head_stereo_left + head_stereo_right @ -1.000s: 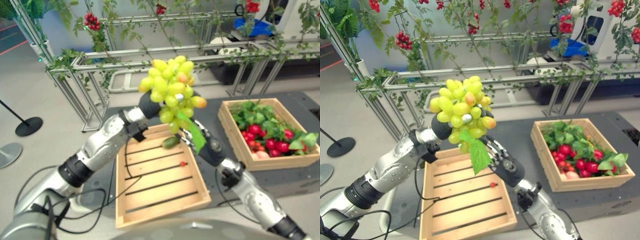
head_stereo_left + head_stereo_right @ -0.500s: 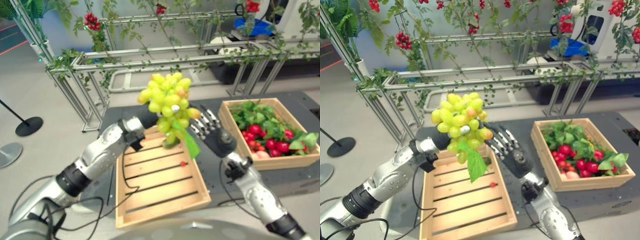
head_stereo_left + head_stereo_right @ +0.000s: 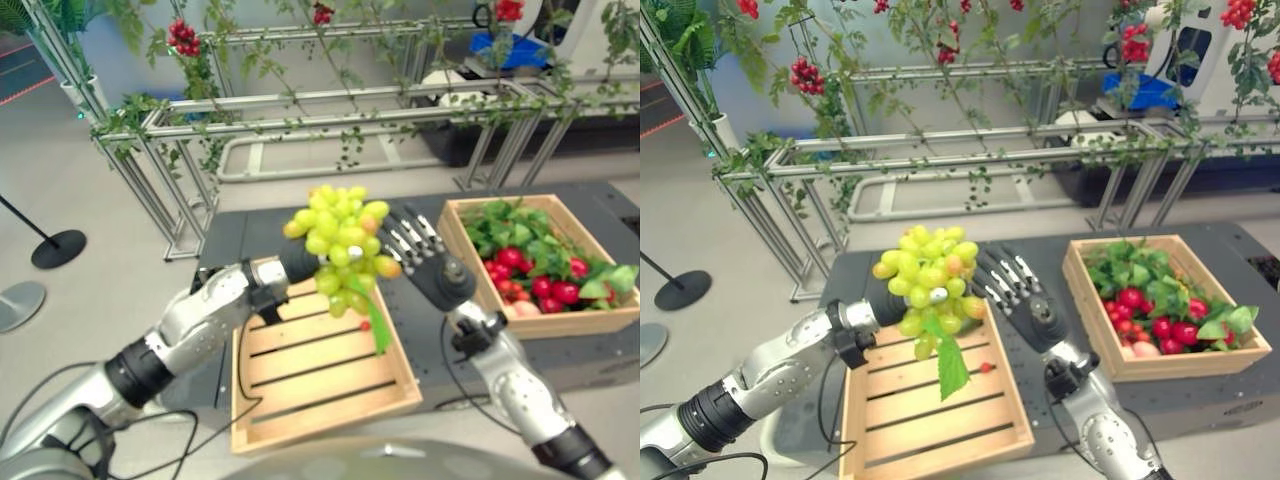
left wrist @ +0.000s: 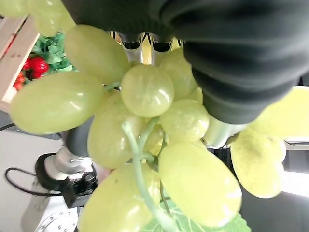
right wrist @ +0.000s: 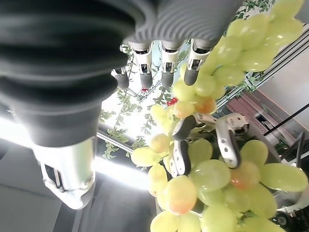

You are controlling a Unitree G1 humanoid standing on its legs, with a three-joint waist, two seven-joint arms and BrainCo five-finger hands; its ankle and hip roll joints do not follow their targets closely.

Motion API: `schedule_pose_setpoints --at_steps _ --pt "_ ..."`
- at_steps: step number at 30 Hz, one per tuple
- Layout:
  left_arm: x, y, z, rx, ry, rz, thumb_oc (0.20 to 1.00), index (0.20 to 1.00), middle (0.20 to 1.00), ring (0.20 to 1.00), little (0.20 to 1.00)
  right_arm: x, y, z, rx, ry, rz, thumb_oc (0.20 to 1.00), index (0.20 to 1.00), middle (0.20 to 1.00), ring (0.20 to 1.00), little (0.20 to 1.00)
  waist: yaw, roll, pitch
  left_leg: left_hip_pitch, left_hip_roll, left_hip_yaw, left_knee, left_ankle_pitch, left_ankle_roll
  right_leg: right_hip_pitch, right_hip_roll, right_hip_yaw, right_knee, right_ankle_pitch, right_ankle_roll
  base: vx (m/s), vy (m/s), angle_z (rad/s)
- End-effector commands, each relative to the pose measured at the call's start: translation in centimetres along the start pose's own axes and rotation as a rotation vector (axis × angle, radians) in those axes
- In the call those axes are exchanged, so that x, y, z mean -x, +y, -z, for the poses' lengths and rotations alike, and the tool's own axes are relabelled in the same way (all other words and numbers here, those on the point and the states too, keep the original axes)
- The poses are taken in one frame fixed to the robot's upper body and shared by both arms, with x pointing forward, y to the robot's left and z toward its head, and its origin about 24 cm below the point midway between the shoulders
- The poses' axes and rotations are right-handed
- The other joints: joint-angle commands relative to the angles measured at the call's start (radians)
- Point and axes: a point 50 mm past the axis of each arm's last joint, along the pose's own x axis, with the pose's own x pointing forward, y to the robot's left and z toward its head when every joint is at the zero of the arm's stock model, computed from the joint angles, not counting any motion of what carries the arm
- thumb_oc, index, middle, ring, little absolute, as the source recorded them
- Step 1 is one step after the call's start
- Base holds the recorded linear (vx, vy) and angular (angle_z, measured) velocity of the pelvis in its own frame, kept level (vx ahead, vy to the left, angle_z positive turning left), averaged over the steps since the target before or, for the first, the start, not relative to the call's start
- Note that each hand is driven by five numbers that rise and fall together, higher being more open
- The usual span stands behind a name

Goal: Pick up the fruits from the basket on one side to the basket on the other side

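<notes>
A green grape bunch [image 3: 340, 245] is clamped in the left hand [image 3: 300, 262] above the slatted crate [image 3: 310, 370]; at its 3 o'clock, the right hand [image 3: 428, 265] is spread open.

Two crates [image 3: 300, 400] [image 3: 560, 320]; one grape bunch [image 3: 340, 240]; tomatoes perhaps dozen [image 3: 545, 275].

2 crates sit on the table [image 3: 430, 205], well apart: the left crate [image 3: 315, 375] near the front edge, the right crate [image 3: 545, 265] further back, with fruit and leaves [image 3: 535, 260] in it. The grape bunch [image 3: 340, 245] hangs above the left crate's far end, between the left hand [image 3: 298, 262] and the right hand [image 3: 425, 262]. A metal frame [image 3: 330, 105] stands behind the table.
</notes>
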Motion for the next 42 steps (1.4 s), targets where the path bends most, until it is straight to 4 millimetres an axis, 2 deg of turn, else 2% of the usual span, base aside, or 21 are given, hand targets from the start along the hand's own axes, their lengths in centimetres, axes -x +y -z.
schedule_pose_setpoints --at_steps 1,3,5,8,11,17,21,24,25,31,33,35,37,39,40,41,42 --pt "-0.2 -0.2 -3.9 -0.115 -0.12 0.077 0.2 0.2 0.2 0.2 0.2 -2.3 2.0 -3.1 0.236 -0.061 -0.169 1.0 1.0 1.0 1.0 1.0 0.005 -0.033 -0.009 0.016 -0.025 0.007 0.038 -0.107 0.009 -0.078 0.004 -0.007 0.075 -0.009 0.073 0.0 0.0 0.0" --pt "-0.3 -0.4 -4.1 -0.123 -0.127 0.091 0.2 0.2 0.2 0.2 0.2 -2.4 1.9 -3.3 0.287 -0.048 -0.171 1.0 1.0 1.0 1.0 1.0 0.005 -0.033 -0.008 0.017 -0.025 0.006 0.038 -0.107 0.009 -0.078 0.004 -0.006 0.076 -0.008 0.073 0.0 0.0 0.0" --pt "-0.7 -1.0 -4.9 -0.147 -0.145 0.138 0.2 0.2 0.2 0.2 0.2 -3.1 1.9 -4.5 0.44 -0.023 -0.197 1.0 1.0 1.0 1.0 1.0 0.008 -0.033 -0.01 0.018 -0.024 0.004 0.036 -0.105 0.008 -0.077 0.004 -0.008 0.075 -0.008 0.074 0.0 0.0 0.0" --pt "-1.3 -1.4 -5.3 -0.162 -0.154 0.179 0.2 0.2 0.2 0.2 0.2 -4.1 1.8 -5.0 0.486 -0.008 -0.229 1.0 1.0 1.0 1.0 1.0 0.009 -0.033 -0.016 0.022 -0.023 0.001 0.034 -0.104 0.007 -0.074 0.004 -0.011 0.074 -0.008 0.074 0.0 0.0 0.0" --pt "-1.6 -1.4 -5.6 -0.167 -0.161 0.19 0.2 0.2 0.2 0.2 0.2 -4.8 1.7 -5.3 0.522 0.007 -0.243 1.0 1.0 1.0 1.0 1.0 0.011 -0.034 -0.017 0.023 -0.022 0.002 0.035 -0.104 0.007 -0.073 0.004 -0.011 0.076 -0.008 0.073 0.0 0.0 0.0" --pt "-2.3 -1.4 -6.4 -0.204 -0.168 0.214 0.2 0.2 0.2 0.2 0.2 -7.4 2.3 -5.9 0.686 0.075 -0.328 1.0 1.0 1.0 1.0 1.0 0.015 -0.037 -0.024 0.027 -0.021 0.005 0.035 -0.104 0.006 -0.071 0.005 -0.005 0.075 -0.008 0.07 0.0 0.0 0.0" --pt "-1.8 -0.7 -7.0 -0.263 -0.1 0.2 0.2 0.2 0.2 0.2 0.2 -8.8 3.0 -7.4 0.821 0.106 -0.384 1.0 1.0 1.0 1.0 1.0 0.019 -0.038 -0.027 0.032 -0.021 0.007 0.032 -0.101 0.004 -0.065 0.008 -0.003 0.067 -0.003 0.07 0.0 0.0 0.0" --pt "-1.5 -0.6 -7.8 -0.316 -0.083 0.194 0.2 0.2 0.2 0.2 0.2 -9.1 2.9 -8.0 0.855 0.097 -0.378 1.0 1.0 1.0 1.0 1.0 0.019 -0.038 -0.029 0.033 -0.021 0.008 0.031 -0.101 0.004 -0.064 0.008 -0.001 0.065 -0.001 0.071 0.0 0.0 0.0" --pt "-1.1 -0.4 -8.6 -0.365 -0.08 0.175 0.2 0.2 0.2 0.2 0.2 -9.2 3.0 -8.7 0.89 0.09 -0.376 1.0 1.0 1.0 1.0 1.0 0.02 -0.036 -0.029 0.033 -0.02 0.01 0.03 -0.1 0.003 -0.065 0.008 -0.001 0.064 0.0 0.071 0.0 0.0 0.0" --pt "-0.4 0.0 -10.1 -0.473 -0.093 0.141 0.2 0.2 0.2 0.2 0.2 -9.0 2.8 -9.4 0.923 0.074 -0.355 1.0 1.0 1.0 1.0 1.0 0.021 -0.034 -0.031 0.038 -0.019 0.011 0.025 -0.1 0.003 -0.063 0.008 -0.002 0.067 -0.001 0.072 0.0 0.0 0.0" --pt "-0.1 0.2 -11.6 -0.542 -0.181 0.094 0.2 0.2 0.2 0.2 0.2 -8.8 2.5 -9.6 0.935 0.067 -0.34 1.0 1.0 1.0 1.0 1.0 0.022 -0.035 -0.032 0.041 -0.018 0.01 0.025 -0.102 0.002 -0.061 0.009 -0.003 0.069 -0.004 0.072 0.0 0.0 0.0" --pt "0.0 0.4 -11.7 -0.538 -0.216 0.073 0.2 0.2 0.2 0.2 0.2 -8.7 2.3 -9.6 0.93 0.065 -0.328 1.0 1.0 1.0 1.0 1.0 0.022 -0.034 -0.032 0.042 -0.018 0.01 0.026 -0.102 0.002 -0.06 0.009 -0.002 0.069 -0.005 0.072 0.0 0.0 0.0" --pt "0.2 0.5 -12.8 -0.558 -0.32 0.024 0.2 0.2 0.2 0.2 0.2 -8.5 2.0 -9.6 0.927 0.049 -0.302 1.0 1.0 1.0 1.0 1.0 0.024 -0.037 -0.033 0.044 -0.017 0.011 0.026 -0.103 0.001 -0.058 0.009 -0.006 0.068 -0.007 0.072 0.0 0.0 0.0" --pt "1.0 1.1 -14.6 -0.586 -0.517 -0.094 0.2 0.2 0.2 0.2 0.2 -8.3 1.7 -9.8 0.92 0.019 -0.274 1.0 1.0 1.0 1.0 1.0 0.025 -0.04 -0.036 0.047 -0.017 0.012 0.024 -0.106 0.001 -0.054 0.009 -0.005 0.065 -0.011 0.071 0.0 0.0 0.0" --pt "1.0 1.0 -14.6 -0.585 -0.517 -0.096 0.2 0.2 0.2 0.2 0.2 -8.3 1.7 -9.8 0.92 0.021 -0.274 1.0 1.0 1.0 1.0 1.0 0.024 -0.039 -0.036 0.047 -0.017 0.012 0.023 -0.106 0.001 -0.054 0.01 -0.005 0.065 -0.011 0.071 0.0 0.0 0.0" --pt "1.9 1.2 -15.9 -0.596 -0.673 -0.181 0.2 0.2 0.2 0.2 0.2 -8.1 1.6 -9.8 0.903 0.006 -0.264 1.0 1.0 1.0 1.0 1.0 0.024 -0.043 -0.038 0.049 -0.017 0.014 0.023 -0.108 0.0 -0.052 0.01 -0.004 0.061 -0.013 0.07 0.0 0.0 0.0" --pt "2.2 1.1 -16.6 -0.609 -0.748 -0.21 0.2 0.2 0.2 0.2 0.2 -8.0 1.6 -9.7 0.899 0.002 -0.261 1.0 1.0 1.0 1.0 1.0 0.024 -0.044 -0.038 0.05 -0.017 0.016 0.022 -0.109 -0.001 -0.051 0.011 -0.003 0.062 -0.014 0.07 0.0 0.0 0.0"
